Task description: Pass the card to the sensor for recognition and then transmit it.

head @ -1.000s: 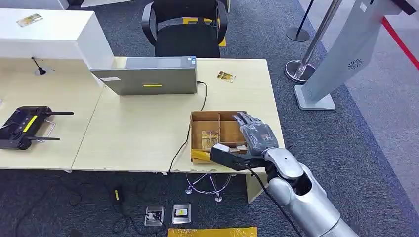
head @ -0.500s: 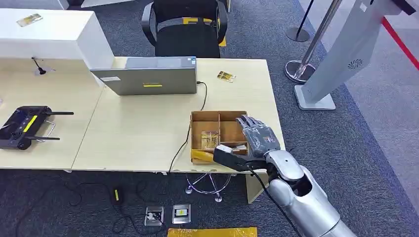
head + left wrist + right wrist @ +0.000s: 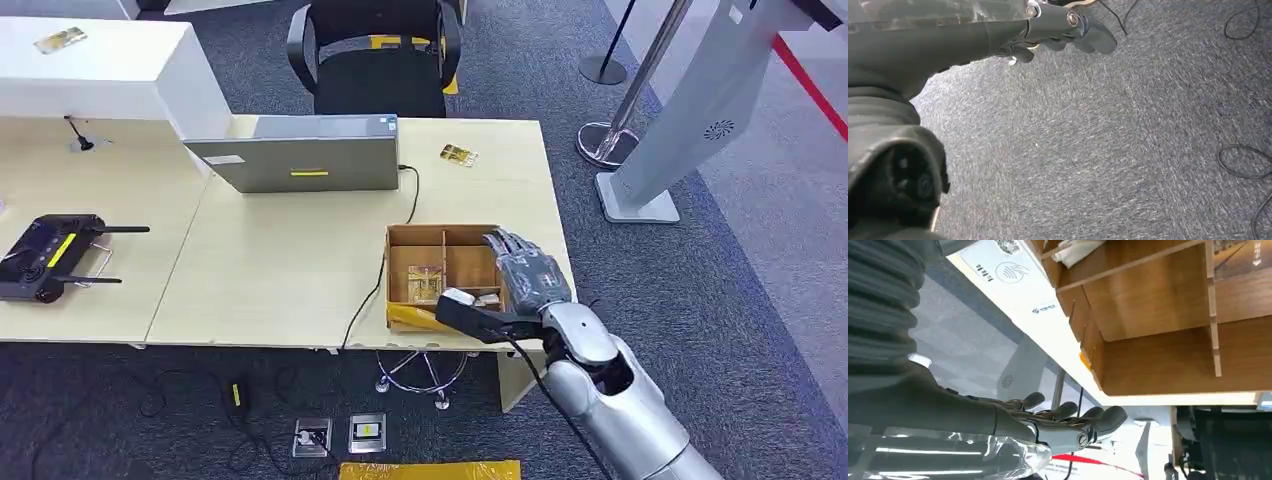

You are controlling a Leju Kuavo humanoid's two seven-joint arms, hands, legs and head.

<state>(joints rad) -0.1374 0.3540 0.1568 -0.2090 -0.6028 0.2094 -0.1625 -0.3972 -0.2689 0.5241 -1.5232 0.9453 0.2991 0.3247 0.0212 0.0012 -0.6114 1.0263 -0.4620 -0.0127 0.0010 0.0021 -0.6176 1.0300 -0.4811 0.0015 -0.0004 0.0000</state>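
At the table's near edge, the grey right hand (image 3: 522, 275) hovers with fingers spread and empty over the compartmented brown wooden box (image 3: 440, 236), where the thin printed card (image 3: 425, 280), probably light, stiff and slick, lies flat, best pinched by an edge.

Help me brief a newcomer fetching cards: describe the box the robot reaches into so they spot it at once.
On the pale wooden desk, look at the front right corner, past the grey laptop. There sits a shallow brown box, beside the right hand. Unlike its neighbours, it is open-topped and split into compartments by thin dividers.
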